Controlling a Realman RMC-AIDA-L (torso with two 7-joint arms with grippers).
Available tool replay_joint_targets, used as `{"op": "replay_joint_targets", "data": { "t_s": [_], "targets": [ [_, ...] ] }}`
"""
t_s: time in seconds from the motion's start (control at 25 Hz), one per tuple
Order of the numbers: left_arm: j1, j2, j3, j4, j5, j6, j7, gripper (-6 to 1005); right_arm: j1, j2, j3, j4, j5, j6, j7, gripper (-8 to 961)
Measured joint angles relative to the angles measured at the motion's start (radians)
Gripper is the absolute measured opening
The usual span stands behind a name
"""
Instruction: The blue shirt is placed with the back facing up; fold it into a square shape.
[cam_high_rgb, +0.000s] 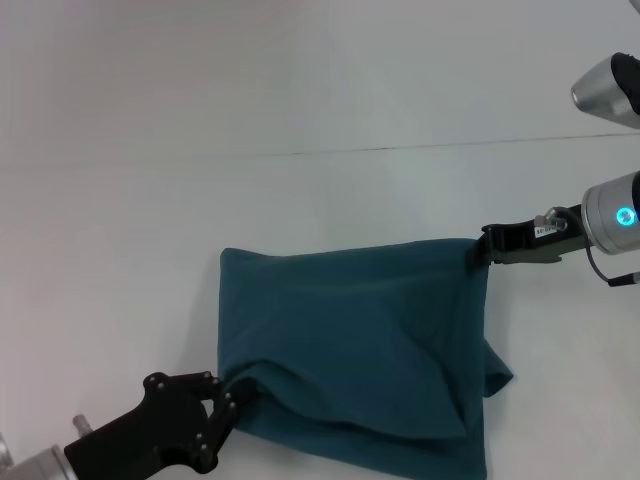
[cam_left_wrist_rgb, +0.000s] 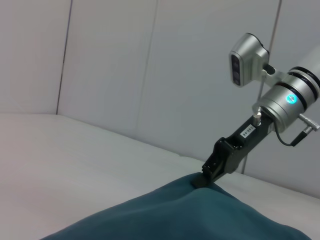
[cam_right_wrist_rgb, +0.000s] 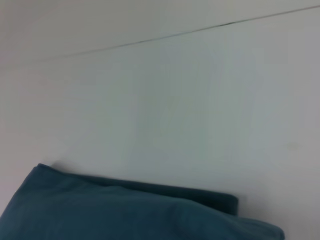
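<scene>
Both grippers' jaws pinch opposite corners of the folded blue shirt (cam_high_rgb: 360, 350).

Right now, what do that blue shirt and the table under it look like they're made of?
The blue shirt looks like soft matte knit, probably cotton: it sags and creases into rounded folds. The table looks like a smooth, hard white board, perhaps laminate, with one thin seam; I can't tell for certain.
</scene>
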Motion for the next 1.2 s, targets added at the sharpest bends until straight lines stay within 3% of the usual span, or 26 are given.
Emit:
{"op": "replay_joint_targets", "data": {
  "t_s": [0.68,1.2],
  "targets": [
    [0.005,-0.001,-0.108,-0.095,-0.013,0.043,0.010,31,-0.002,0.005,-0.008,0.017,0.001,0.014,-0.003,14],
    [0.019,-0.002,-0.124,-0.127,-0.027,0.060,0.010,32,-0.010,0.006,-0.008,0.019,-0.002,0.022,-0.003,13]
  ]
}}
